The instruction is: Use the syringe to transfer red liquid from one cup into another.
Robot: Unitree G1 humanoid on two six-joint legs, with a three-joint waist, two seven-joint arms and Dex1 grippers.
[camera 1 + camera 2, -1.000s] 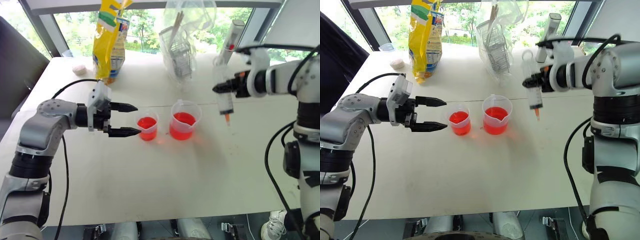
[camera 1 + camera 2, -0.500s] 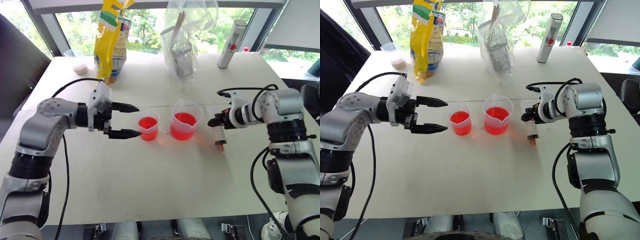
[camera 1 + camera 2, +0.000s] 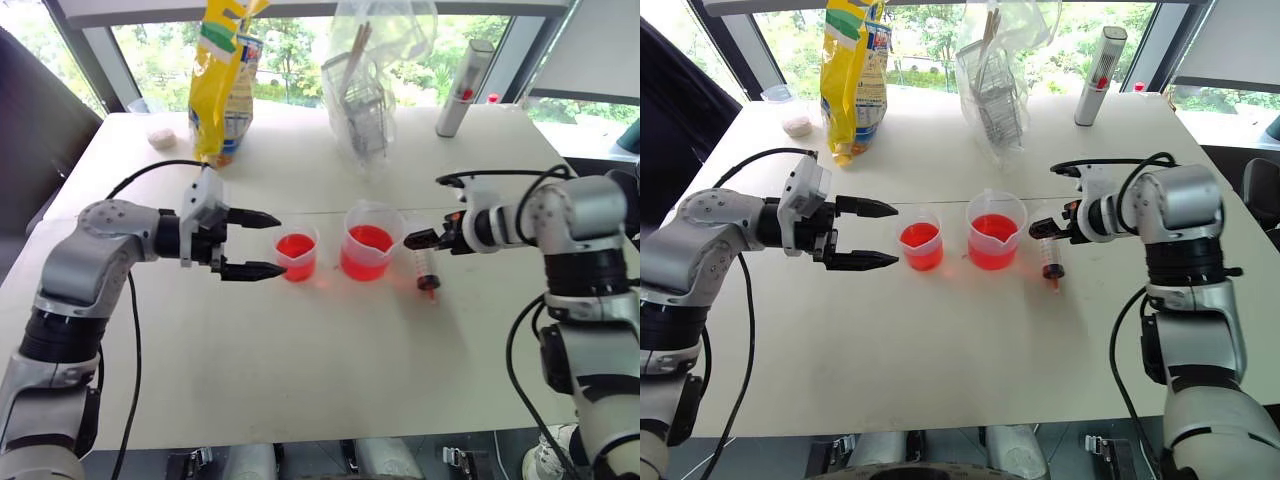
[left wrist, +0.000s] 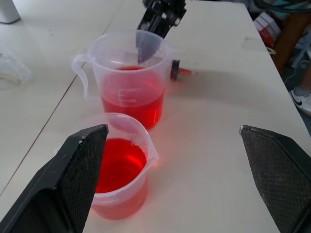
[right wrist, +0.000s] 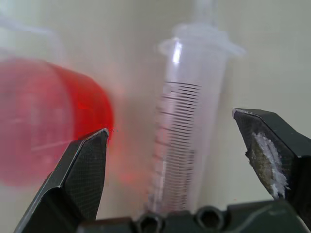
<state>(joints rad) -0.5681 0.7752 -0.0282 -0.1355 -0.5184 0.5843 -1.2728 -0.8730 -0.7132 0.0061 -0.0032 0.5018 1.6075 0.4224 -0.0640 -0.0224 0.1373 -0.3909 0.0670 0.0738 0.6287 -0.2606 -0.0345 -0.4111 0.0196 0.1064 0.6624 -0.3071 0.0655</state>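
Note:
The small clear cup (image 3: 296, 256) and the larger spouted beaker (image 3: 371, 240) stand side by side at mid-table, each holding red liquid (image 4: 120, 164). My left gripper (image 3: 280, 243) is open and level, its fingertips just left of the small cup without touching it. The clear syringe (image 3: 427, 268) lies on the table just right of the beaker, its red tip toward the table's near edge. My right gripper (image 3: 418, 240) is open just above it. In the right wrist view the syringe barrel (image 5: 187, 131) sits between the spread fingers (image 5: 82, 170), touching neither.
A yellow bag (image 3: 222, 80), a clear plastic bag (image 3: 365, 90) with items inside and a white cylindrical bottle (image 3: 462, 88) stand along the far side of the table (image 3: 300, 370). A small white container (image 3: 158, 137) sits at the far left.
My right gripper came down from a raised position with the syringe to the table beside the beaker, then opened and let it go. The left arm stayed still.

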